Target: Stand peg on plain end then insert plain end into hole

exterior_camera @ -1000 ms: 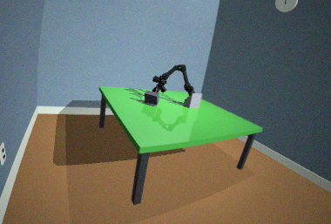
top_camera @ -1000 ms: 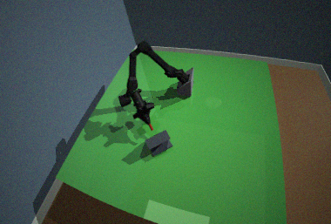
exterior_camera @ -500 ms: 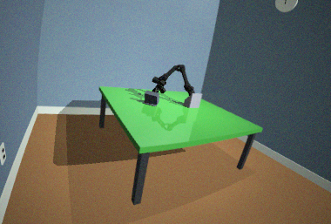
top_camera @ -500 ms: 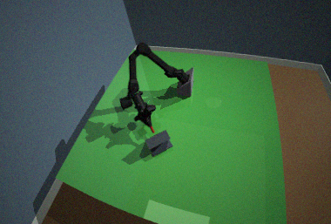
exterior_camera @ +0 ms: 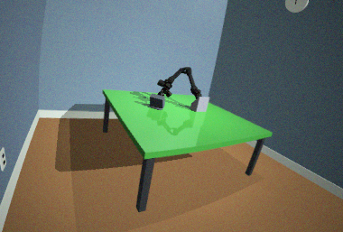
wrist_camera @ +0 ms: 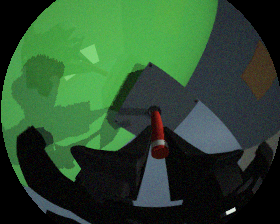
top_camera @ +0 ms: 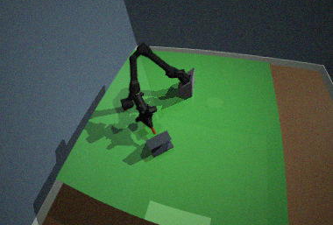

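My gripper (top_camera: 149, 122) (exterior_camera: 165, 91) (wrist_camera: 156, 128) is shut on the red peg (top_camera: 153, 130) (wrist_camera: 156, 127). A white band (wrist_camera: 160, 142) rings the peg close to the fingers, and the plain end sticks out forward. The peg slants down toward the grey sloped panel (top_camera: 159, 142) (exterior_camera: 157, 102) (wrist_camera: 160, 88), with its tip at the hole in the middle of the panel's face. In the wrist view the tip lies over the panel's dark face. I can just make out the hole in the wrist view.
The green table (top_camera: 228, 134) (exterior_camera: 190, 134) (wrist_camera: 113, 28) carries the panel and the arm's grey base block (top_camera: 187, 83) (exterior_camera: 203, 103). A wall runs along the table's left side in the top view. Brown floor lies beyond the table's edges.
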Available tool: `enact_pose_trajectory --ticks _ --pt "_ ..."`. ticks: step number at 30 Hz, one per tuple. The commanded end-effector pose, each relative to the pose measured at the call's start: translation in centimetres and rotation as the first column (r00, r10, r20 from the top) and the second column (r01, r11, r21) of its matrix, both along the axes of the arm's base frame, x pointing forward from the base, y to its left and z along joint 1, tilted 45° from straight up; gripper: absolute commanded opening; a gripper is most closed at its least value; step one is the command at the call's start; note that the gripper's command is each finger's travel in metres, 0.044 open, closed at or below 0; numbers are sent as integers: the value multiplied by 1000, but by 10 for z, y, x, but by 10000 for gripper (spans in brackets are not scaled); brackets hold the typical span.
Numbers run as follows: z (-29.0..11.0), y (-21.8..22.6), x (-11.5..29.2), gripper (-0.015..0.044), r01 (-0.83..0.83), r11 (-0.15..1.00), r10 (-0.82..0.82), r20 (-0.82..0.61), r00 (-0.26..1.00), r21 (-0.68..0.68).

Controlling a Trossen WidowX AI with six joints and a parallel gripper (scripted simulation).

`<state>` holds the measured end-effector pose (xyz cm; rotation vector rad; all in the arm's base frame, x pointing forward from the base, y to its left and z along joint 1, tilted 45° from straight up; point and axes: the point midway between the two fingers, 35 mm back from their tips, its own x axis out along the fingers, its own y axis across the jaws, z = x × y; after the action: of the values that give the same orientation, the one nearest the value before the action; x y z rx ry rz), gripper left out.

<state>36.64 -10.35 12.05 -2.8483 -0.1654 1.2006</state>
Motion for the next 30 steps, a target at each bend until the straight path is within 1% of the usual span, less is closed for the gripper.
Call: enact_pose_trajectory --ticks 1,30 --pt "0 0 0 0 -1 1000 1 -1 1000 0" --pt "-13 1 10 0 -1 1000 1 -1 1000 1"
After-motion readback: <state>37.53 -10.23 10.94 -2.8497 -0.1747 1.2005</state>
